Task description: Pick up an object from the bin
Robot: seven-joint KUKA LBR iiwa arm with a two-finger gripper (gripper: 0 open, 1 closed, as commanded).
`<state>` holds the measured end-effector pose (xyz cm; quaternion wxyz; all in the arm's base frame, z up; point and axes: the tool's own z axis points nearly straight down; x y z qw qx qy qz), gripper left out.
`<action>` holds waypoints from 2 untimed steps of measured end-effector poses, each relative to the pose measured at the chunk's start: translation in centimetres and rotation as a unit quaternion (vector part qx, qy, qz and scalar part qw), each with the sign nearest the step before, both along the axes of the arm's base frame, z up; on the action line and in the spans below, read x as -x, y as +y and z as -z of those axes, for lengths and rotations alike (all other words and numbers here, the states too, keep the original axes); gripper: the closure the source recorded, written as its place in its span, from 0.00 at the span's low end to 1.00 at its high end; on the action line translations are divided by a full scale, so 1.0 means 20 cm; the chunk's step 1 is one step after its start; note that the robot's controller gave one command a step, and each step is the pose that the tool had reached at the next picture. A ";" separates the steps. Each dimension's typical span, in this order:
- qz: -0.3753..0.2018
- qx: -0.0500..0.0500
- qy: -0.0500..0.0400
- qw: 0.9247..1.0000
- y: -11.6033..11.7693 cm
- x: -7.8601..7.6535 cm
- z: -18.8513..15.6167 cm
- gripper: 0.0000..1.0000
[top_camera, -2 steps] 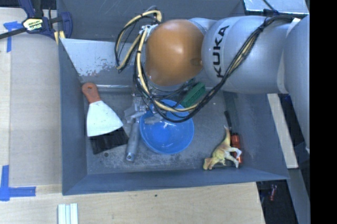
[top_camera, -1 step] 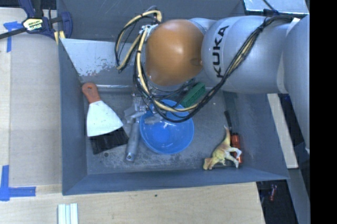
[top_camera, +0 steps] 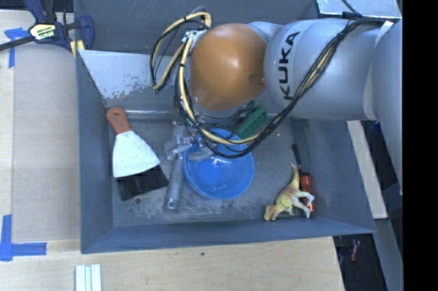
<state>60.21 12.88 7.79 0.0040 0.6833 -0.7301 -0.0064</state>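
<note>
**A:** Which step was in hand at that moment?

**B:** I judged it as the approach, near its end. The claw (top_camera: 181,148) hung low under the orange cover (top_camera: 226,67), about the middle of the bin (top_camera: 96,214), at the left rim of the blue bowl (top_camera: 222,176).

**A:** Was the claw wide or narrow?

**B:** I could not tell. The cover and the cables hid it from above. I saw nothing held in it.

**A:** So the bowl was the thing to pick?

**B:** It was the nearest thing, so probably yes, but this was only my guess. The bowl lay on the bin floor, a little toward the bottom of the view, partly under the arm. A grey metal bar (top_camera: 172,187) was just beside its left edge. I was not sure if the bar was a loose thing or a part of the claw.

**A:** What else lay there?

**B:** A brush (top_camera: 133,154) with a white body and black bristles lay to the left, apart from the bowl. A yellow dinosaur (top_camera: 291,202) was at the lower right corner, well apart.

**A:** What did the next move call for?

**B:** In my opinion, going down over the bowl's rim, one side inside and one outside, then closing and lifting straight up. The rim looked thin and smooth, so it could slip or tilt. The bar should not be caught together with it.
</note>
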 end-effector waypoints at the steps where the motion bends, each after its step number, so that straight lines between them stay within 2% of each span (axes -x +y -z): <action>1: 0.002 0.000 0.003 1.000 0.00 0.01 -0.06 1.00; 2: 0.002 -0.001 0.000 1.000 0.00 0.00 -0.21 1.00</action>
